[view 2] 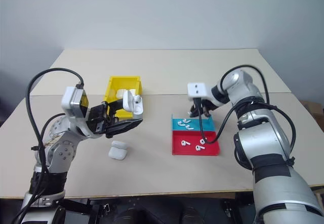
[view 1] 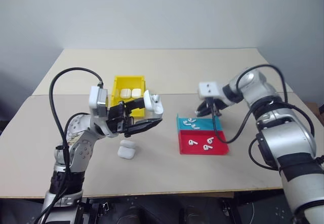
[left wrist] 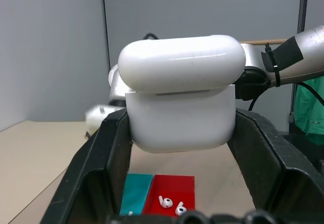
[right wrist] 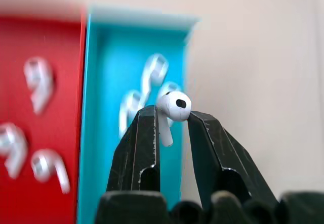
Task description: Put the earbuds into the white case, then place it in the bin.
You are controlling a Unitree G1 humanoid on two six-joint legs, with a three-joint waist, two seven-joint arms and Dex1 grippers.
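While gripping a white case (left wrist: 179,102) with its lid ajar, left gripper (view 1: 144,115) raised above the table (view 1: 152,173), in front of the yellow bin (view 1: 121,82). Right gripper (right wrist: 172,118) pinching one earbud (right wrist: 174,107) above the cyan side of the tray (view 1: 220,150); other earbuds (view 1: 200,143) lying in both compartments. Spare case (view 1: 126,149) resting near the left arm.

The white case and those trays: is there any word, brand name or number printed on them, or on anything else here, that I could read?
None can be read.
The white case held in the left gripper: plain glossy shell, no print.
The yellow bin: no label.
The red and cyan tray: no label.
The earbud in the right gripper: no marking.
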